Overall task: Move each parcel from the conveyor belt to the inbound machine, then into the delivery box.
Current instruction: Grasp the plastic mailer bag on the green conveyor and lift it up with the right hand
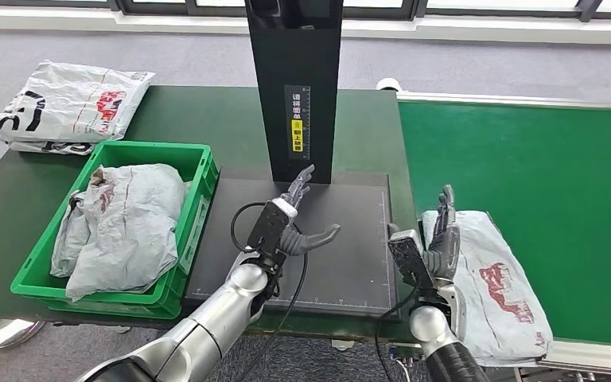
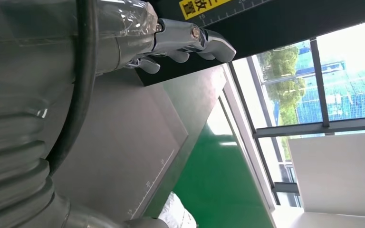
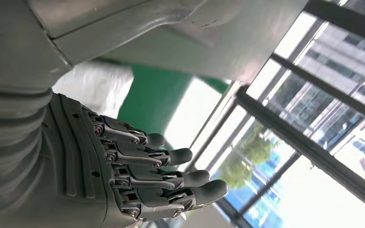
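A grey-white parcel (image 1: 497, 286) with red print lies on the green conveyor belt (image 1: 541, 175) at its near left corner. My right hand (image 1: 441, 243) stands upright at the parcel's left edge, fingers straight and apart, holding nothing; whether it touches the bag I cannot tell. My left hand (image 1: 296, 219) hovers open over the inbound machine's dark plate (image 1: 350, 255), thumb out, fingers (image 2: 190, 40) pointing toward the black column (image 1: 296, 79). The green delivery box (image 1: 195, 159) on the left holds crumpled grey parcels (image 1: 123, 223). The right hand's fingers (image 3: 161, 171) are extended in the wrist view.
Another parcel (image 1: 68, 103) with black and red print lies on the dark table (image 1: 199, 111) behind the box. The scanner column rises at the back of the plate. Windows run along the far wall.
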Controlling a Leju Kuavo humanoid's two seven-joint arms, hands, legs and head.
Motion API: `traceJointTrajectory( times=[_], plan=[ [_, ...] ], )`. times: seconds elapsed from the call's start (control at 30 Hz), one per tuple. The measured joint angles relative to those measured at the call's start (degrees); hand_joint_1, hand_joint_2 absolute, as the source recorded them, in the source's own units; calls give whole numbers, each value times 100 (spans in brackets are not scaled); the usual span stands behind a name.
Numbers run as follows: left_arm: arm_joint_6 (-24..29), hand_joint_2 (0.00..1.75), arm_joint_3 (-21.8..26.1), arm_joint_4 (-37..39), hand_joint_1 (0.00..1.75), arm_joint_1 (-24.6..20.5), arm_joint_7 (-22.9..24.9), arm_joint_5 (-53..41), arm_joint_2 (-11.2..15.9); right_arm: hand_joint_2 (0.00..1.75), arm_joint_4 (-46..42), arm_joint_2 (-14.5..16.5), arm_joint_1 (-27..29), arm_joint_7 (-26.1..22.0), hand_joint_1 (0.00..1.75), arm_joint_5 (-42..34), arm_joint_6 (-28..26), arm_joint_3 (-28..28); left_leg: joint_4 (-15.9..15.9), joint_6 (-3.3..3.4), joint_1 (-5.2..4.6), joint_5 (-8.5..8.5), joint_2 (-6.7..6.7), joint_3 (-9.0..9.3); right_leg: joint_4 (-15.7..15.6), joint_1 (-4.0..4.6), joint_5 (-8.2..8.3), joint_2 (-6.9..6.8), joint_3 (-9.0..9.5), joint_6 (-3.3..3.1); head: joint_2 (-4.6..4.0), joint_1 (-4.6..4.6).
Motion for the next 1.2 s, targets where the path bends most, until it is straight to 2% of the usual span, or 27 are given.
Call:
traceJointTrajectory(
  times=[0.2,0.33,0.43,0.6,0.77,0.87,0.97,1.07,1.2],
  plan=[
    [109,175,0,100,0,1,-25,65,-9,175,12,93,90,483,0,2216,-23,-1271,1,0,-1,0,-2,-1,0,-2,0,-3,3,0,0,0],
    [293,175,1,110,0,2,-72,22,-11,175,12,186,129,912,0,3205,-26,-2119,0,0,-1,0,-2,-1,0,-1,0,-3,3,0,0,1],
    [435,175,2,104,0,3,-94,-49,-9,175,13,213,189,1302,0,3729,-26,-2546,0,0,-1,-1,-3,-1,0,0,0,-3,3,0,0,1],
    [472,175,2,98,0,3,-102,-66,-9,175,17,214,216,1455,0,3886,-26,-2655,0,0,-1,-1,-2,-2,0,0,0,-3,3,0,0,1],
    [619,175,2,39,0,10,-123,-144,40,175,221,214,320,1925,0,4293,-26,-3074,-1,1,-1,-1,-1,-1,0,0,0,-1,2,0,0,0],
    [648,175,3,18,0,16,-125,-164,47,175,301,210,320,2110,0,4369,-25,-3120,-1,1,-1,-1,-1,-1,0,0,0,-2,3,0,0,1],
    [674,175,10,-8,0,22,-137,-244,59,175,567,162,277,2781,0,4619,126,-3124,-1,1,0,-1,-1,-1,0,0,0,-2,3,0,0,1],
    [634,175,40,-32,0,22,-130,-344,76,175,958,58,233,3679,0,4983,683,-3120,-1,1,0,0,-3,-3,0,-2,0,-8,5,1,0,1],
    [549,175,89,-37,0,14,-96,-458,98,175,1361,-37,196,4242,0,5239,1413,-3097,0,2,-1,-1,-2,-1,0,0,-1,-6,5,1,0,0]
  ],
)
